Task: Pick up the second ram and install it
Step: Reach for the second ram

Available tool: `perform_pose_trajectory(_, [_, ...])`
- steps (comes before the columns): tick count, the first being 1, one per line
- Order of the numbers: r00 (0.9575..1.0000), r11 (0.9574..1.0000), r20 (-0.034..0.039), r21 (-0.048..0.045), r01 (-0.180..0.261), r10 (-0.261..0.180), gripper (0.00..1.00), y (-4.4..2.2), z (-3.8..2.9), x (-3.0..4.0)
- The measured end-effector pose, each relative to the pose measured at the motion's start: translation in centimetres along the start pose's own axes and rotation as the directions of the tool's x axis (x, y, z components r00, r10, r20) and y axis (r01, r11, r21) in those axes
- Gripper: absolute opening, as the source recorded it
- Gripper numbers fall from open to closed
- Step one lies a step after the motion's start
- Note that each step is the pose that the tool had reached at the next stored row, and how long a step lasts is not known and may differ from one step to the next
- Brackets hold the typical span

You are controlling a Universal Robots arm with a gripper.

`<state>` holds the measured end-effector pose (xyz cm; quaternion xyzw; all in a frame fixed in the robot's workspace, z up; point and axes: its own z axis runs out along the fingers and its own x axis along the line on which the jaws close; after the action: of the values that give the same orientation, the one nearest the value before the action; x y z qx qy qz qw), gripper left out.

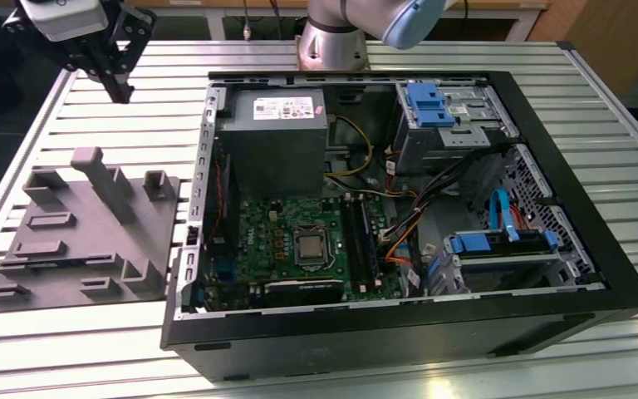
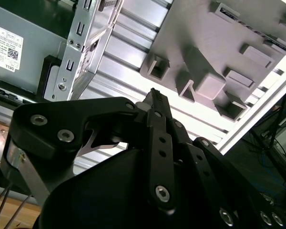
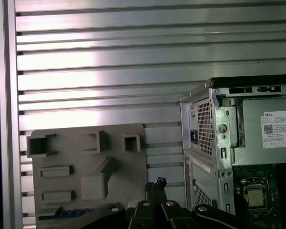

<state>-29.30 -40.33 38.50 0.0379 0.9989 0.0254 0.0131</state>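
Matte black gripper (image 2: 156,95), its slim bolted fingers (image 2: 159,138) pressed together, hangs above ribbed aluminium table (image 3: 133,62) near the blocky grey plastic tray (image 3: 133,167) beside the open steel case (image 1: 352,328).

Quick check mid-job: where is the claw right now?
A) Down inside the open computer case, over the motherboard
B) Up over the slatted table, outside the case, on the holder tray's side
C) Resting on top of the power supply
B: in the exterior view the claw hangs over the slatted table at the exterior view's left, on the grey holder tray side and outside the walls of the computer case.
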Motion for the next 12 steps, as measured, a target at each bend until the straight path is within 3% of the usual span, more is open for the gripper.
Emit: perform_pose_trajectory(12, [1.0, 1.0, 0.0, 0.0, 0.0, 0.0, 0.11, -0.03, 0.0, 0.43])
